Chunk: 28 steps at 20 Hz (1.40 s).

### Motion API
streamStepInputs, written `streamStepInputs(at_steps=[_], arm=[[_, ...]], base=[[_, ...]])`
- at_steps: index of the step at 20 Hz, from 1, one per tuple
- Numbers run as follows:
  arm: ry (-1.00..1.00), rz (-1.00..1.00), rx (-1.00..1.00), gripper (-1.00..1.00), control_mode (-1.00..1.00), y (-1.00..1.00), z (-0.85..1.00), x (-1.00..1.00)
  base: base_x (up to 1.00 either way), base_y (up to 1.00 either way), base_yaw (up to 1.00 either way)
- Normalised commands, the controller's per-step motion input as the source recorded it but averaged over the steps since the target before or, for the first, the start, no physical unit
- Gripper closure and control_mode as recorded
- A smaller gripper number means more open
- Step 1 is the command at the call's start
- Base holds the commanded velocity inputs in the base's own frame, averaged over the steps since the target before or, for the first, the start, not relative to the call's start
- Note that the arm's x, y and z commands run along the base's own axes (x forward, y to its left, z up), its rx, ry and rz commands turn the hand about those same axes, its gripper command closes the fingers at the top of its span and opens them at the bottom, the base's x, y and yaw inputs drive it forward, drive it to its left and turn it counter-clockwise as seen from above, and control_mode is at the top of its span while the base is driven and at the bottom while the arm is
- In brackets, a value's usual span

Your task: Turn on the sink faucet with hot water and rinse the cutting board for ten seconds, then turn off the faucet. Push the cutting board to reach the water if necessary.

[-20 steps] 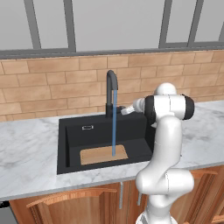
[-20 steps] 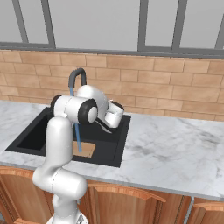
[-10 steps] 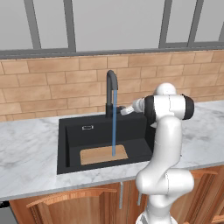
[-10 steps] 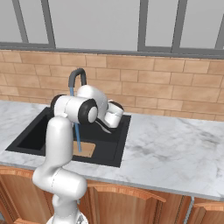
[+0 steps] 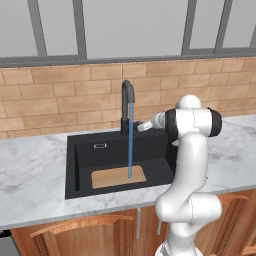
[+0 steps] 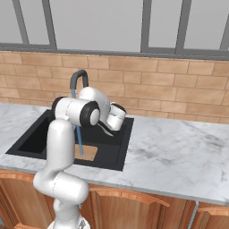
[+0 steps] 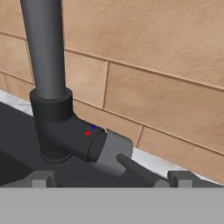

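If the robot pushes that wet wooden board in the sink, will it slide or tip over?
The cutting board lies flat on the sink floor, so tipping seems unlikely. Water lands on it, so it would probably slide easily. It looks stiff.

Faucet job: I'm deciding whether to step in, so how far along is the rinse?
Done: the faucet is on, and the water falls straight onto the cutting board lying in the sink, so no push looks needed. In hand: the rinse is running, while the open gripper hovers at the faucet's lever, touching nothing. Left: shutting the faucet off. Whether the water is hot cannot be told.
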Motion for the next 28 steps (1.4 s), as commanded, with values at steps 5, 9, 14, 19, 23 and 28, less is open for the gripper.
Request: streamStepInputs(at_steps=[5,9,14,19,23,28], arm=[[0.00,0.00,0.00,-1.00,-1.00,0.21,0.00,0.00],[0.00,0.00,0.00,-1.00,-1.00,0.25,0.00,0.00],[0.00,0.00,0.00,-1.00,-1.00,0.31,0.00,0.00],[0.00,0.00,0.00,-1.00,-1.00,0.36,0.00,0.00],[0.00,0.00,0.00,-1.00,-1.00,0.36,0.00,0.00],[0.01,0.00,0.00,-1.00,-1.00,0.30,0.00,0.00]], base=[[0.00,0.00,0.00],[0.00,0.00,0.00],[0.00,0.00,0.00],[0.00,0.00,0.00],[0.00,0.00,0.00],[0.00,0.00,0.00]])
